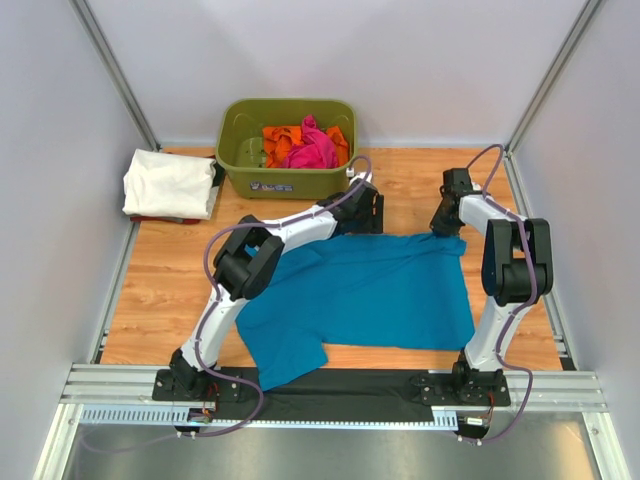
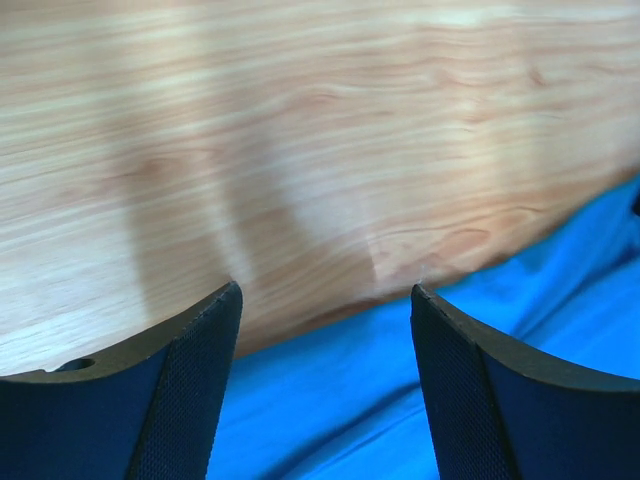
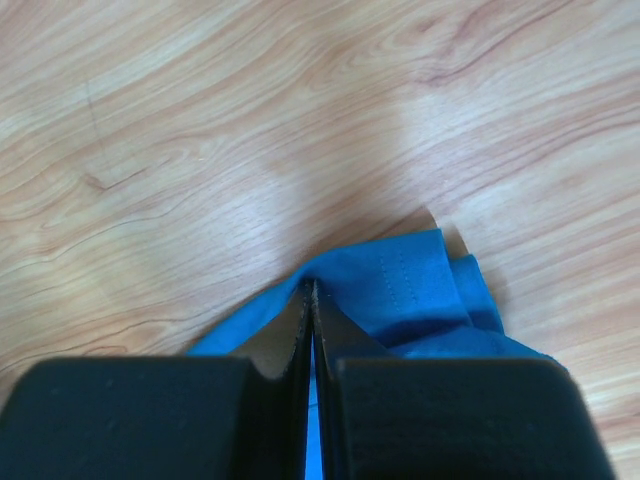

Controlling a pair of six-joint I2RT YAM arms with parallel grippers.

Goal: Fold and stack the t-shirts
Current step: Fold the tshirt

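A teal-blue t-shirt (image 1: 370, 290) lies spread across the middle of the wooden table. My right gripper (image 1: 447, 222) is at its far right corner, jaws shut on a fold of the blue hem (image 3: 400, 275), which bunches at the fingertips (image 3: 311, 290). At the shirt's far edge my left gripper (image 1: 365, 215) stands open. Blue cloth (image 2: 330, 390) lies under the gap between its fingers (image 2: 200, 380), and nothing is pinched. A folded white t-shirt (image 1: 168, 182) rests at the far left. Pink (image 1: 315, 150) and orange (image 1: 280, 142) t-shirts sit crumpled in the tub.
The olive-green plastic tub (image 1: 240, 150) stands at the back of the table, just behind my left gripper. Grey walls and metal posts close in the sides. A black mat (image 1: 340, 385) and rail run along the near edge by the arm bases.
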